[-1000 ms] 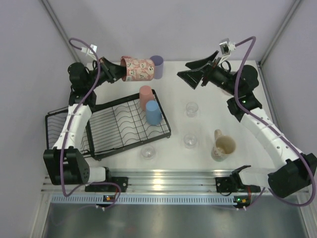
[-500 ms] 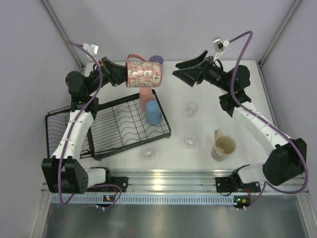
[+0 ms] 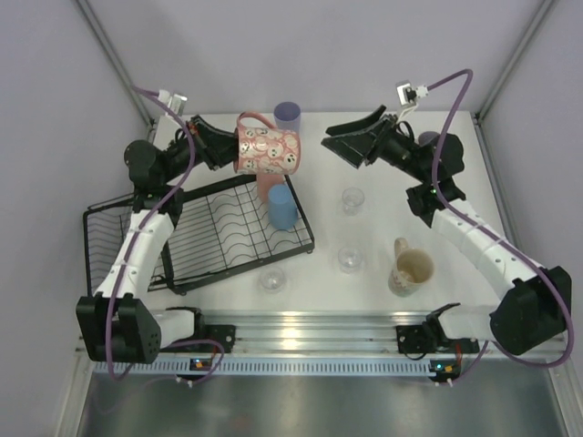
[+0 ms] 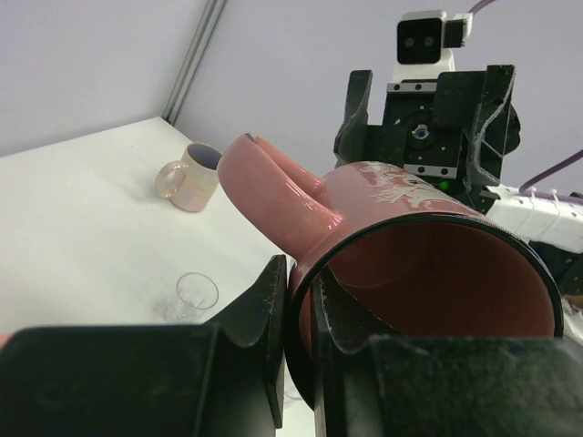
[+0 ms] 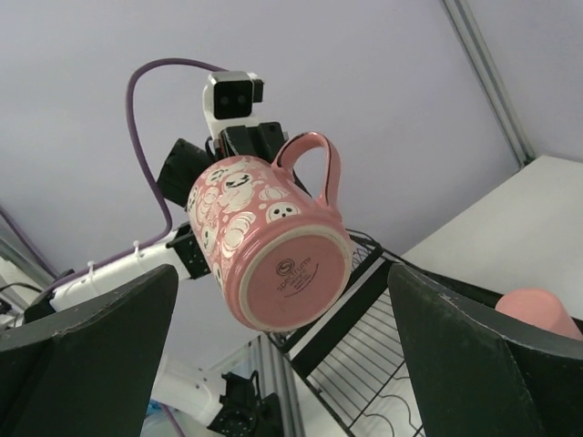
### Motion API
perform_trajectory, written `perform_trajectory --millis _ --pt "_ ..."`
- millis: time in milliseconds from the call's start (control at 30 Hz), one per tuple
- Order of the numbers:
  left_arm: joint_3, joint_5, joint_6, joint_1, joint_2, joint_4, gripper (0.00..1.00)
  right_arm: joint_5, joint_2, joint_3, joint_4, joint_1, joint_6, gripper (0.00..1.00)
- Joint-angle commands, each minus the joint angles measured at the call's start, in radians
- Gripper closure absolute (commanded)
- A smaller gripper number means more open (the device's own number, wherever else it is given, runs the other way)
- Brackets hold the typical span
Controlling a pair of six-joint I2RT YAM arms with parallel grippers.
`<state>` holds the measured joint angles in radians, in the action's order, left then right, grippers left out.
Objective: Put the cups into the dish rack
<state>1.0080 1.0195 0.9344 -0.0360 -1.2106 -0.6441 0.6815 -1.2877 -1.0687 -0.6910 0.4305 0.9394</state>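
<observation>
My left gripper (image 3: 230, 150) is shut on the rim of a pink patterned mug (image 3: 270, 151), one finger inside and one outside. The mug hangs on its side above the far edge of the black wire dish rack (image 3: 205, 238), handle up. In the left wrist view the fingers (image 4: 273, 300) pinch the mug's (image 4: 410, 264) dark rim. My right gripper (image 3: 334, 150) stands open just right of the mug, facing its base (image 5: 284, 273). A blue cup (image 3: 282, 207) stands in the rack, and a salmon cup (image 3: 266, 179) is half hidden under the mug.
A lavender cup (image 3: 287, 114) stands at the far edge. Clear glasses (image 3: 353, 199) (image 3: 350, 259) (image 3: 271, 279) are on the white table, one close to the rack's near corner. A cream mug (image 3: 410, 267) stands at the near right.
The left arm has carried the pink mug right and toward the rack, turning its handle upward; the lavender cup now shows fully. The right gripper has shifted slightly left, still open.
</observation>
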Motion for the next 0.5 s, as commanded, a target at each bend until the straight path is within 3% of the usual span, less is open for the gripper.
perform_trajectory --millis 0,100,200,233,267,300,333,367,467 --pt "0.070 -0.009 -0.046 -0.025 0.039 -0.138 1.00 -0.005 0.044 -0.011 -0.050 0.030 0.001 0.01" --pt "0.121 0.026 -0.029 -0.033 -0.009 -0.088 1.00 -0.026 0.050 -0.097 0.138 0.030 -0.126 0.01" --pt "0.126 0.012 -0.066 -0.035 -0.015 0.025 1.00 -0.164 0.062 -0.224 0.498 0.037 -0.302 0.06" --pt "0.135 -0.048 -0.115 -0.036 -0.010 0.105 1.00 -0.219 0.064 -0.264 0.668 0.046 -0.391 0.07" --pt "0.170 -0.099 -0.238 -0.039 -0.006 0.302 1.00 -0.338 0.065 -0.327 0.753 0.068 -0.425 0.08" --pt "0.193 -0.154 -0.305 -0.056 -0.003 0.399 1.00 -0.397 0.067 -0.352 0.804 0.082 -0.450 0.10" --pt "0.222 -0.293 -0.363 -0.073 -0.004 0.485 1.00 -0.448 0.065 -0.372 0.876 0.099 -0.479 0.12" --pt "0.245 -0.352 -0.450 -0.093 -0.009 0.565 1.00 -0.535 0.067 -0.405 0.901 0.129 -0.494 0.18" --pt "0.311 -0.532 -0.479 -0.179 -0.036 0.705 1.00 -0.676 0.051 -0.445 0.950 0.209 -0.565 0.28"
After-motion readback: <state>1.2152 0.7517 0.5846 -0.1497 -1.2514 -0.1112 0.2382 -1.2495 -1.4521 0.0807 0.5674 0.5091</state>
